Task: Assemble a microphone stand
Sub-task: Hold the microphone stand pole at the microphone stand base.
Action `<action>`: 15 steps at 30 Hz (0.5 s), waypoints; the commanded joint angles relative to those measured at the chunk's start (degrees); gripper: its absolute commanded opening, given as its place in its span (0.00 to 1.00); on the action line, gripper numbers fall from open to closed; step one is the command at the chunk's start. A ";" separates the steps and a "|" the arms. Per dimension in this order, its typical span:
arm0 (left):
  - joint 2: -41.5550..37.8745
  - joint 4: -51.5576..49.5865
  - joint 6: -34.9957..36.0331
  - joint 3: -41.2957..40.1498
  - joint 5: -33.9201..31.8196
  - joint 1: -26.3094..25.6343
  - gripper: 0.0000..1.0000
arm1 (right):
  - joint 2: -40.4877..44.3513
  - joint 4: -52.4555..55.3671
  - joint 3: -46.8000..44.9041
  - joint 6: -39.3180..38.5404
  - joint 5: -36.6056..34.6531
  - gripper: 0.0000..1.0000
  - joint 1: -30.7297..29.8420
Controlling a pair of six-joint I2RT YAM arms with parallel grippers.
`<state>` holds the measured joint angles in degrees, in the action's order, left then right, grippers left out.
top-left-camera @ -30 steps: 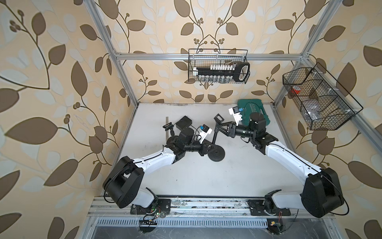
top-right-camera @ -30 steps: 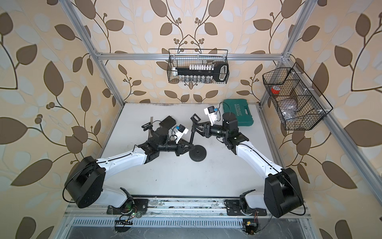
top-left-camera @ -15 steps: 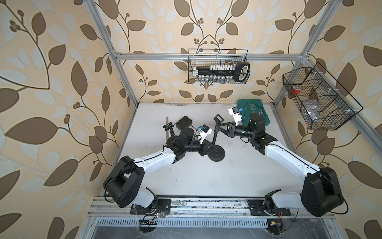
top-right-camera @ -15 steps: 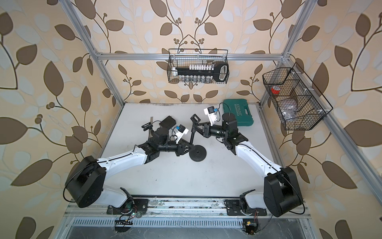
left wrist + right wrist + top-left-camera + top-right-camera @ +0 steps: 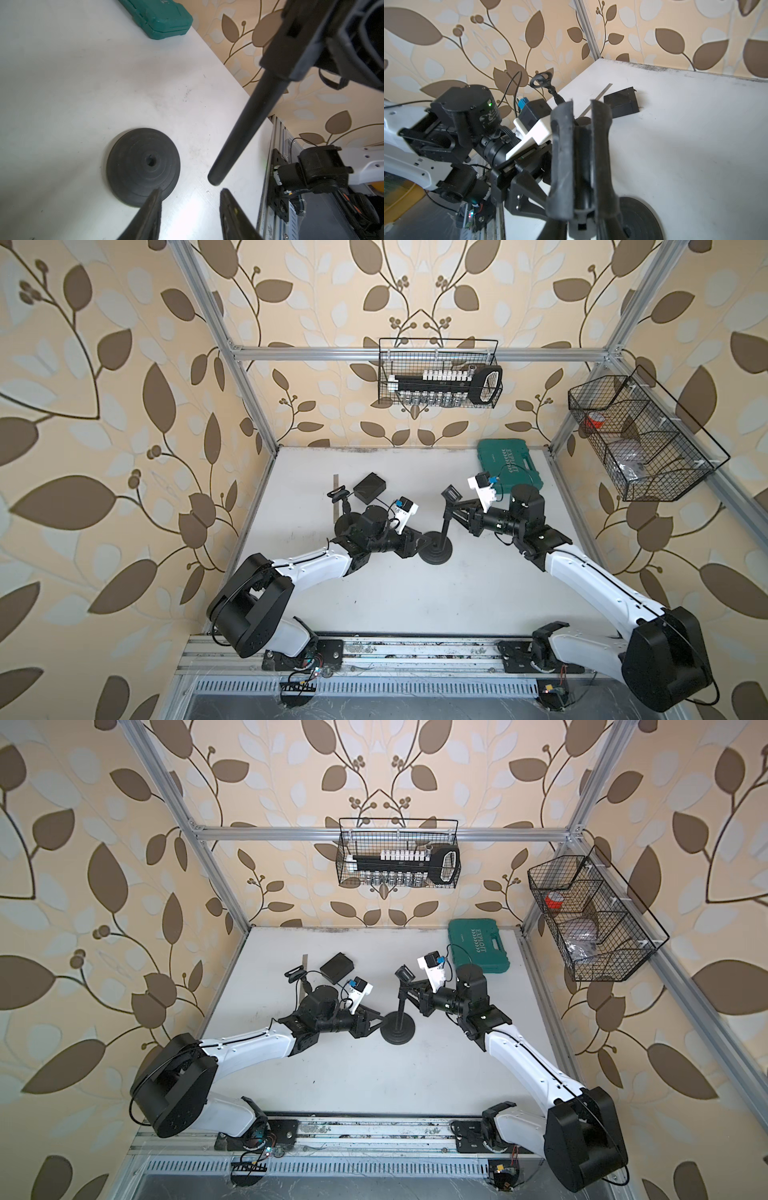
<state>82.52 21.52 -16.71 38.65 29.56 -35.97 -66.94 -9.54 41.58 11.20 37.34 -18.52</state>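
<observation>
Two hands meet near the middle of the surface [image 5: 415, 614]. My right hand [image 5: 581, 158] is clamped on the black pole [image 5: 245, 128], whose lower end hangs clear of the empty hole in the round base [image 5: 143, 166]. My left hand [image 5: 190, 193] is apart and empty at the base's rim.

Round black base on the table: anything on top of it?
Nothing rests on it: the base shows an open centre hole. The pole, gripped by the right end effector, hangs outside it. A finger of the left end effector covers the base's edge.
</observation>
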 commanded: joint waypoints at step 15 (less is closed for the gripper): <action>-0.35 17.54 9.95 -9.95 -3.86 -1.83 0.47 | 1.17 -22.39 -11.87 -9.62 -8.10 0.05 -2.82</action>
<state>81.43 35.11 -12.32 27.73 24.64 -37.54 -65.45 -25.41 30.70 3.90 31.31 -20.93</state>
